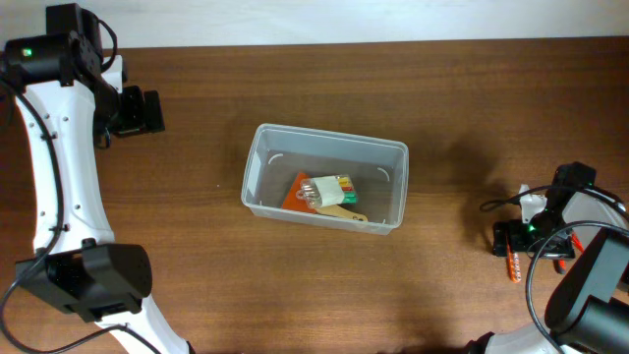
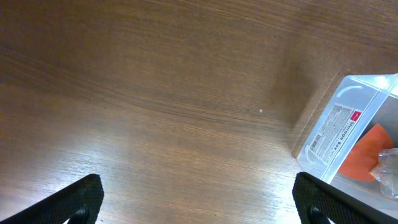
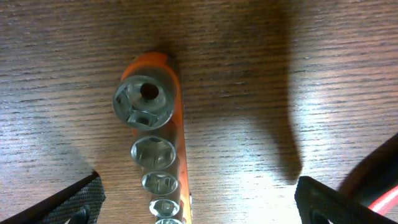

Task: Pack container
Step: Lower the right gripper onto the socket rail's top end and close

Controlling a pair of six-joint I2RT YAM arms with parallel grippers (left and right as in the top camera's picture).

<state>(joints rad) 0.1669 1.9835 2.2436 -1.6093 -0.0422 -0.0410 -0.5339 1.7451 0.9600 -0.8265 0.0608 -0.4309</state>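
Jaws wide apart, the right end effector [image 3: 207,202] should centre over the orange socket rail [image 3: 160,155], left of frame centre, and clamp its narrow sides before lifting toward the container [image 1: 254,162].

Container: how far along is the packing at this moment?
Partly done: the container already holds an orange piece, a clear packet and a wooden piece. Nothing is in hand: the left gripper and right gripper are open. The right one is lowered around an orange socket rail on the table, likely next to pack.
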